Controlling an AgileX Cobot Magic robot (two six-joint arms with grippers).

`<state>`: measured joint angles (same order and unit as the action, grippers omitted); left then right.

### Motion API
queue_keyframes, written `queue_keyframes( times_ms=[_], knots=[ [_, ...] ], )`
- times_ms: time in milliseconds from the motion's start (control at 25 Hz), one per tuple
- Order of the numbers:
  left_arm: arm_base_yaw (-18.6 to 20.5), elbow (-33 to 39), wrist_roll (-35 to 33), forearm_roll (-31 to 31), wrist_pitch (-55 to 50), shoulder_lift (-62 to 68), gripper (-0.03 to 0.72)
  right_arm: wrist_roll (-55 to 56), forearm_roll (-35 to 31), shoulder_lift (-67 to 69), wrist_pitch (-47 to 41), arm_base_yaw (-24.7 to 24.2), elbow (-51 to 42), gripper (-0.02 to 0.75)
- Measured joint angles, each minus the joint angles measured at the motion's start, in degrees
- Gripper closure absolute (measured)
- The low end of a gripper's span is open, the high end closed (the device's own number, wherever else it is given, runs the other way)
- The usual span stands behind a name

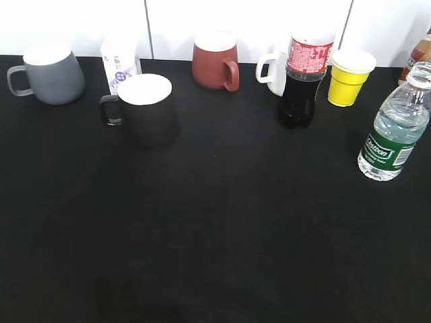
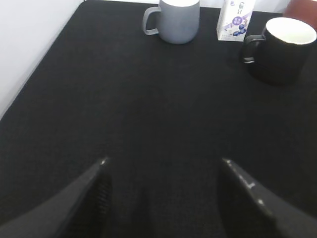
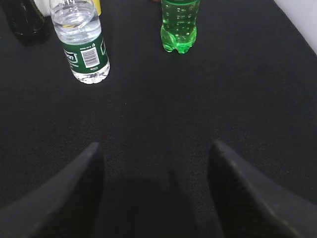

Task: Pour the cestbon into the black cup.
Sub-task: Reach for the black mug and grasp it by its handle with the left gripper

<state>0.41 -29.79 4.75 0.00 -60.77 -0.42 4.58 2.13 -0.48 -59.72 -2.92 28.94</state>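
Note:
The cestbon, a clear ribbed water bottle with a green label, stands upright at the right of the black table; it also shows in the right wrist view, far ahead and left of my open, empty right gripper. The black cup, white inside with its handle to the left, stands at the back left; in the left wrist view it is far ahead and right of my open, empty left gripper. Neither gripper shows in the exterior view.
Along the back stand a grey mug, a small white carton, a dark red mug, a white mug, a cola bottle and a yellow cup. A green soda bottle stands right of the cestbon.

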Motion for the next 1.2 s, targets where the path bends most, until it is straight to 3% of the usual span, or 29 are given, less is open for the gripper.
queue_keyframes(
  times_ms=[400,520,720,800,920,1040,1120,1200],
  knots=[
    [0.0,-0.4,0.0,0.0,0.5,0.0,0.182,0.0,0.0,0.0,0.0,0.0,0.0,0.237],
    [0.0,-2.5,-0.9,0.0,16.7,3.7,0.182,0.0,0.0,0.0,0.0,0.0,0.0,0.237],
    [-0.2,-2.5,-4.8,-3.9,52.8,30.9,0.182,0.0,0.0,0.0,0.0,0.0,0.0,0.237],
    [-4.0,-2.5,-4.8,-4.8,64.4,41.9,0.182,0.0,0.0,0.0,0.0,0.0,0.0,0.237],
    [-13.8,-2.5,-4.8,-4.8,80.1,59.4,0.182,0.0,0.0,0.0,0.0,0.0,0.0,0.237],
    [-20.6,-1.5,-4.8,-5.1,91.1,73.7,0.182,0.0,0.0,0.0,0.0,0.0,0.0,0.237],
    [-23.8,1.9,-4.8,-7.4,100.9,81.5,0.182,0.0,0.0,0.0,0.0,0.0,0.0,0.237],
    [-24.5,3.8,-4.2,-8.3,109.2,88.8,0.182,0.0,0.0,0.0,0.0,0.0,0.0,0.237]
  ],
)
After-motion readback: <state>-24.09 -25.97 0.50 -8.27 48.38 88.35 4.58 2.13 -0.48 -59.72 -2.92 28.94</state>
